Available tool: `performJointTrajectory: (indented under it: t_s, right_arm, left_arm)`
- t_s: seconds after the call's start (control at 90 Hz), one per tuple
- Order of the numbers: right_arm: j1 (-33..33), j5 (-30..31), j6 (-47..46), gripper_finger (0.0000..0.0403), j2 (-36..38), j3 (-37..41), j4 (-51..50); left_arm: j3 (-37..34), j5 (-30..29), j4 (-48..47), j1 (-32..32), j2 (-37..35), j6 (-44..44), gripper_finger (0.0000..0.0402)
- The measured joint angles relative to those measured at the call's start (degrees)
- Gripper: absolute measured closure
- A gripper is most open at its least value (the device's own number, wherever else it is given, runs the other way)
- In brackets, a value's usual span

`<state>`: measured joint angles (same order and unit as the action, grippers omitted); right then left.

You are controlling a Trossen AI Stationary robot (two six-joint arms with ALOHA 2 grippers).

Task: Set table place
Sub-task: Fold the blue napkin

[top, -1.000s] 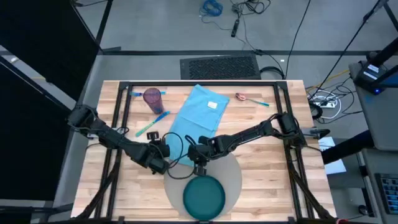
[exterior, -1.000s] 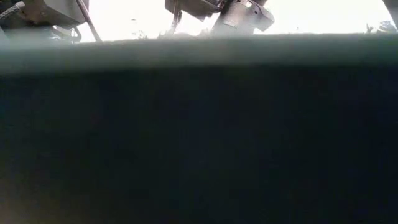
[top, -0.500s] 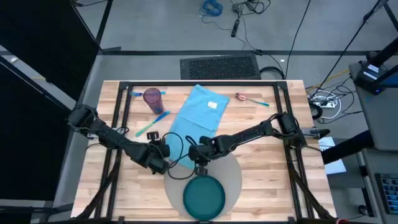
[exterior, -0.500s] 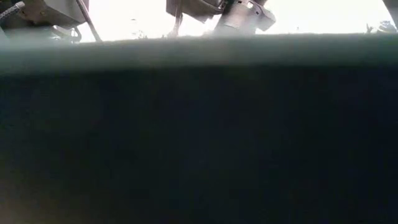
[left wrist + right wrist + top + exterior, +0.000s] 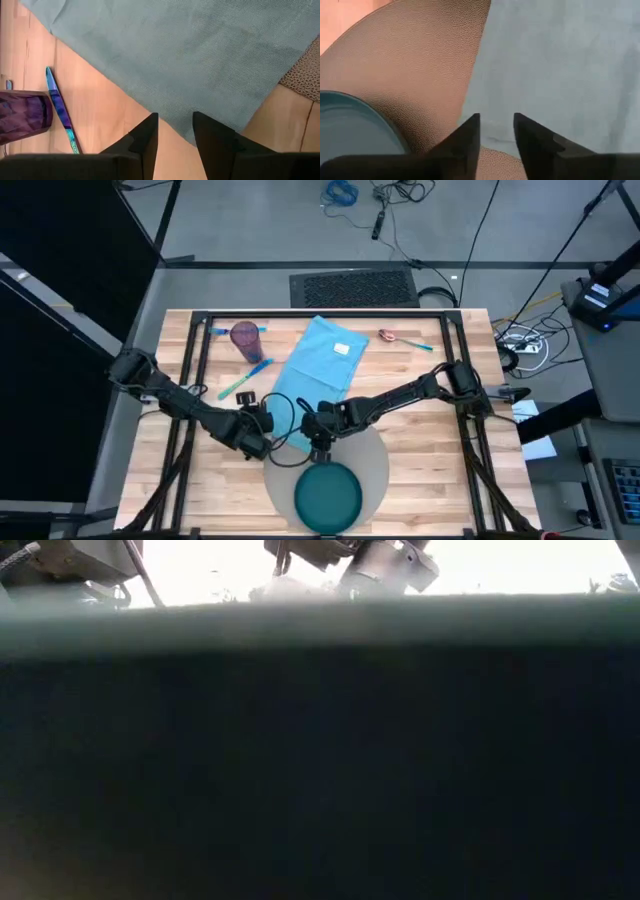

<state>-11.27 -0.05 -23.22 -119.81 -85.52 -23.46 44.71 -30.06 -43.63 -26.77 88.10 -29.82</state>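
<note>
- The teal plate (image 5: 327,498) is sitting on the grey placemat (image 5: 376,464) at the worktop's (image 5: 430,480) near edge
- The right tool (image 5: 496,131) is hovering, fingers apart, over the blue napkin's (image 5: 320,375) near edge, seemingly where it overlaps the placemat
- The left tool (image 5: 175,131) is hanging, fingers apart, at the napkin's near corner
- The purple cup (image 5: 245,337) is standing farther back

Both dark arms reach inward from the bench's side edges, meeting near the middle of the high view. The left tool (image 5: 262,442) sits just left of centre, its two fingers (image 5: 145,145) slightly parted. The right tool (image 5: 318,438) sits at centre, fingers (image 5: 470,137) likewise parted, gripping nothing.
</note>
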Motion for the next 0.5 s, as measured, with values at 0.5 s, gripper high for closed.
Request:
performJointTrajectory:
  t_s: [0.5]
  right_arm:
    - [0.0, 0.0, 1.3, 0.0243, -2.1, 0.0, -0.1]
  left_arm:
    - [0.0, 0.1, 1.1, 0.0, 0.0, 0.1, 0.0292]
